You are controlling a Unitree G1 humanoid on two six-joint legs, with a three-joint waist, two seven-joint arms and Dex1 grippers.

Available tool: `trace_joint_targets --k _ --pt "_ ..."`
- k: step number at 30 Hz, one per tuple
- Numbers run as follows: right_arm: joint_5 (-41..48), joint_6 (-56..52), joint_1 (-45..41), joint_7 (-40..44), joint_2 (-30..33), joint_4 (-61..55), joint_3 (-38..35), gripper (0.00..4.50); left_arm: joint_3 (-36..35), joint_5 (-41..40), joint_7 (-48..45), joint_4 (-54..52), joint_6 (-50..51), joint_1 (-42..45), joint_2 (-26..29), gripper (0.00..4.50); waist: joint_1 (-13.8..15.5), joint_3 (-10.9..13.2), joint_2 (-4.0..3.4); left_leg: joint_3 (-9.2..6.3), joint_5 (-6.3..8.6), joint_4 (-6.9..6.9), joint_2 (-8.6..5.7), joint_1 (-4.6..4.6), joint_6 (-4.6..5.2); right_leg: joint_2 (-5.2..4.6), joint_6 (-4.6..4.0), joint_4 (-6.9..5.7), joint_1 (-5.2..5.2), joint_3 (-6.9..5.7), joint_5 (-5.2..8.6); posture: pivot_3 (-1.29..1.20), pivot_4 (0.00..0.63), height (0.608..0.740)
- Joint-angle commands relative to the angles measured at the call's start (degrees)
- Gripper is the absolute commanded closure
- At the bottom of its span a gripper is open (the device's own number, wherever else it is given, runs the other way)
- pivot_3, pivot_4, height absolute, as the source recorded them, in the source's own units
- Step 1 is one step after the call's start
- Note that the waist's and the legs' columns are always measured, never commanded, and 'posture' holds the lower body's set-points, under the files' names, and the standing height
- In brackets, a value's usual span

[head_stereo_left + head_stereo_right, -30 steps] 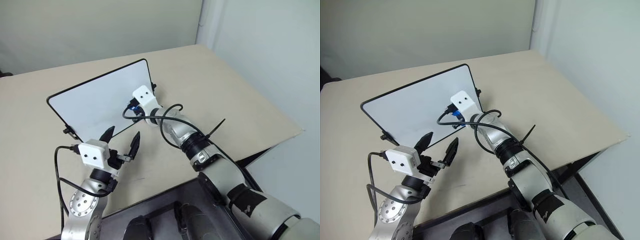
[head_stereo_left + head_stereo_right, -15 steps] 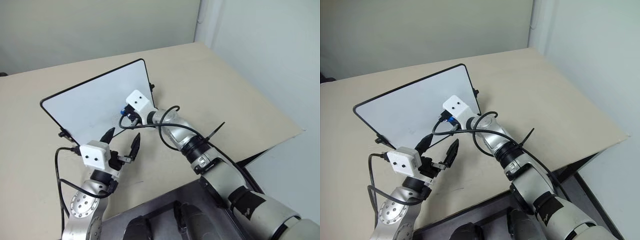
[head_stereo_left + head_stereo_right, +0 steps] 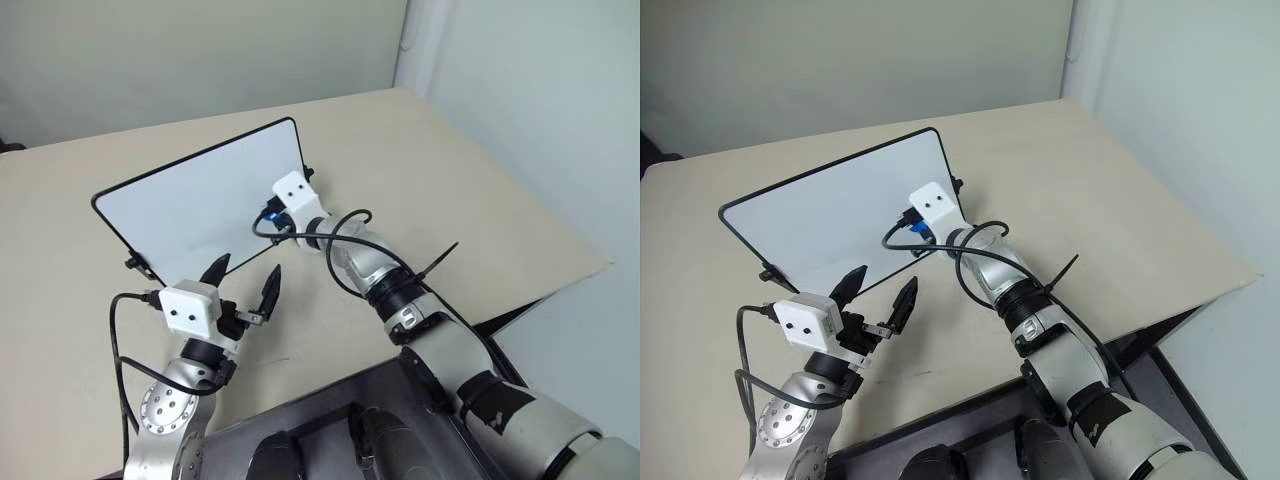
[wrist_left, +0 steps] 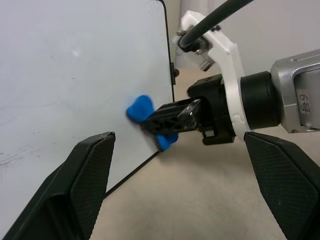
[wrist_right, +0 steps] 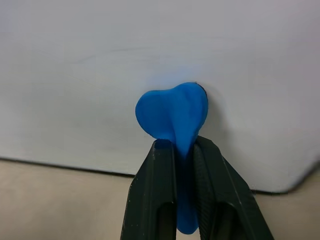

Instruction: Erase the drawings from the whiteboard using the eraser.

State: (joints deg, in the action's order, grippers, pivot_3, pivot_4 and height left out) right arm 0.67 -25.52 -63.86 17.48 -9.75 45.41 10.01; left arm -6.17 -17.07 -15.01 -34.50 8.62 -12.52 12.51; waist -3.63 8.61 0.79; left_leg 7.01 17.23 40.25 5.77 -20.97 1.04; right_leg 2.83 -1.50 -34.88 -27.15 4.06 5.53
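The whiteboard (image 3: pixel 190 205) stands on the table, its thin black frame running around a white face. My right gripper (image 5: pixel 181 142) is shut on the blue eraser (image 5: pixel 172 112) and presses it against the board near the lower right corner. From the left wrist the eraser (image 4: pixel 140 107) shows as a blue lobe on the board, ahead of the right gripper's fingers (image 4: pixel 170 117). My left gripper (image 3: pixel 243 275) hovers open over the table just in front of the board's lower edge, holding nothing. The drawings are hidden; around the eraser the board looks white, with faint grey smudges (image 4: pixel 15 159).
The beige table (image 3: pixel 450 180) extends well to the right of the board and ends in a corner at the far right. A pale wall stands behind the table. Black cables loop off both wrists.
My right gripper swept the eraser left along the board's lower part, then back right toward the right edge. The left gripper stayed where it was. The camera shifted slightly.
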Motion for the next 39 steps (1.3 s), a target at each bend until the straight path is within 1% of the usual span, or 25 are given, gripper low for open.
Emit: trace_joint_targets --k 1,3,7,9,10,12,15,18,20,23,24,26,28,30,33,35,36,39 --pt "0.71 -0.59 -1.75 -2.21 1.05 -2.85 -2.89 4.28 -0.65 -0.50 -0.42 -1.39 -1.17 0.42 0.28 0.00 0.00 0.00 0.00 0.00 -0.01 0.01 0.00 0.00 0.01 0.00 -0.01 0.00 0.00 0.00 -0.02 0.00 0.150 0.735" --pt "0.94 -1.79 -0.97 -1.81 1.88 -5.32 -3.41 4.28 -0.76 -0.60 -0.45 -1.50 -1.09 0.42 0.35 0.00 0.07 0.00 0.00 0.00 -0.01 0.01 -0.01 -0.01 0.02 0.00 -0.02 0.00 -0.01 0.00 -0.04 0.00 0.150 0.735" --pt "2.37 -8.00 4.64 1.81 4.96 -19.54 -2.98 4.28 -1.29 -0.88 -0.38 -1.95 -0.79 0.38 0.62 0.00 0.18 -0.01 0.02 0.00 0.04 -0.03 -0.01 -0.02 -0.06 0.00 0.10 0.03 -0.02 -0.07 0.03 0.00 0.150 0.735" --pt "2.70 -10.12 6.94 2.99 6.24 -24.96 -2.15 4.28 -1.47 -0.99 -0.37 -2.06 -0.72 0.33 0.72 0.00 0.22 -0.01 0.02 -0.01 0.14 -0.05 0.00 -0.02 -0.04 -0.02 -0.10 0.03 0.00 -0.13 -0.03 0.00 0.150 0.735" --pt "3.06 -11.00 9.26 4.27 8.01 -30.01 -1.84 4.28 -1.75 -1.11 -0.35 -2.17 -0.71 0.27 0.83 0.00 0.22 -0.02 0.03 0.00 0.21 -0.05 0.00 -0.01 -0.02 -0.03 -0.30 0.02 -0.01 -0.16 -0.09 0.00 0.150 0.735" --pt "3.63 -12.25 13.64 6.29 11.60 -38.53 -1.75 4.28 -2.33 -1.37 -0.30 -2.42 -0.65 0.15 1.07 0.00 0.28 -0.02 0.03 0.00 0.24 -0.07 0.00 -0.02 -0.03 -0.05 -0.29 0.06 0.02 -0.28 0.02 0.00 0.150 0.735" --pt "5.36 -16.36 17.91 6.90 15.23 -46.56 -3.99 4.28 -2.90 -1.73 -0.32 -2.56 -0.54 0.13 1.46 0.00 0.48 -0.02 0.03 -0.01 0.25 -0.04 -0.01 0.01 -0.02 -0.08 -0.22 0.06 0.10 -0.33 0.20 0.00 0.150 0.735" --pt "9.33 -25.36 20.60 6.15 18.04 -53.73 -9.54 4.28 -3.11 -1.84 -0.31 -2.45 -0.49 0.23 1.80 0.00 0.52 -0.03 0.05 -0.01 0.25 -0.03 -0.02 0.09 -0.01 -0.09 -0.18 0.14 0.21 -0.31 0.24 0.00 0.150 0.735" --pt "11.12 -31.93 21.18 5.20 20.00 -57.21 -13.19 4.28 -3.19 -1.88 -0.30 -2.25 -0.44 0.40 2.02 0.00 0.53 -0.03 0.05 0.00 0.26 -0.03 -0.03 0.17 0.02 -0.08 -0.12 0.18 0.31 -0.30 0.21 0.00 0.150 0.735" --pt "15.62 -48.83 21.03 5.50 22.16 -62.06 -18.55 4.28 -3.27 -1.99 -0.40 -1.85 -0.31 0.71 2.33 0.00 0.52 -0.04 0.07 0.00 0.29 -0.06 -0.05 0.36 0.08 -0.08 0.20 0.30 0.51 -0.31 0.28 0.00 0.150 0.735" --pt "17.00 -54.41 20.89 5.87 22.45 -63.35 -19.82 4.28 -3.26 -2.03 -0.44 -1.70 -0.25 0.85 2.40 0.00 0.52 -0.05 0.08 -0.02 0.29 -0.08 -0.05 0.41 0.09 -0.08 0.40 0.36 0.58 -0.31 0.36 0.00 0.150 0.735" --pt "18.52 -63.68 21.08 5.95 23.11 -65.13 -20.55 4.28 -3.11 -2.03 -0.59 -1.32 -0.29 1.05 2.45 0.00 0.38 -0.05 0.08 -0.02 0.28 -0.09 -0.07 0.56 0.11 -0.06 0.46 0.42 0.74 -0.33 0.30 0.00 0.150 0.735" --pt "20.66 -66.74 22.40 5.26 23.99 -65.33 -19.70 4.28 -2.84 -1.93 -0.72 -0.89 -0.40 1.26 2.39 0.00 0.31 -0.05 0.08 -0.01 0.26 -0.09 -0.08 0.66 0.14 -0.05 0.41 0.46 0.82 -0.33 0.20 0.00 0.150 0.735" --pt "22.66 -66.98 23.74 4.50 23.98 -65.55 -19.03 4.28 -2.49 -1.82 -0.86 -0.46 -0.44 1.52 2.22 0.00 0.33 -0.05 0.08 -0.02 0.20 -0.10 -0.10 0.72 0.23 -0.04 0.40 0.50 0.91 -0.36 0.16 0.00 0.150 0.735" --pt "22.58 -66.98 24.65 2.47 22.91 -64.24 -18.06 4.28 -2.13 -1.62 -1.15 0.36 -0.62 2.06 1.98 0.00 0.33 -0.05 0.08 -0.02 0.18 -0.09 -0.14 0.79 0.26 -0.03 0.39 0.51 0.97 -0.40 0.15 0.00 0.150 0.735" --pt "22.18 -66.98 24.98 1.47 22.38 -63.23 -17.46 3.62 -1.89 -1.46 -1.28 0.83 -0.83 2.36 1.89 0.00 0.33 -0.05 0.08 -0.02 0.18 -0.08 -0.15 0.80 0.26 -0.03 0.38 0.53 0.96 -0.41 0.15 0.00 0.150 0.735" --pt "22.02 -66.98 25.09 1.09 22.23 -62.94 -17.25 3.37 -1.76 -1.38 -1.32 0.96 -0.90 2.47 1.86 0.00 0.34 -0.05 0.08 -0.02 0.18 -0.08 -0.15 0.80 0.26 -0.03 0.37 0.55 0.96 -0.43 0.14 0.00 0.150 0.735" --pt "21.21 -66.40 25.45 0.37 23.13 -63.05 -15.66 2.31 -1.57 -1.18 -1.36 1.28 -0.91 2.87 1.86 0.00 0.41 -0.05 0.08 -0.02 0.20 -0.11 -0.15 0.79 0.24 -0.03 0.36 0.57 0.96 -0.47 0.13 0.00 0.150 0.735"
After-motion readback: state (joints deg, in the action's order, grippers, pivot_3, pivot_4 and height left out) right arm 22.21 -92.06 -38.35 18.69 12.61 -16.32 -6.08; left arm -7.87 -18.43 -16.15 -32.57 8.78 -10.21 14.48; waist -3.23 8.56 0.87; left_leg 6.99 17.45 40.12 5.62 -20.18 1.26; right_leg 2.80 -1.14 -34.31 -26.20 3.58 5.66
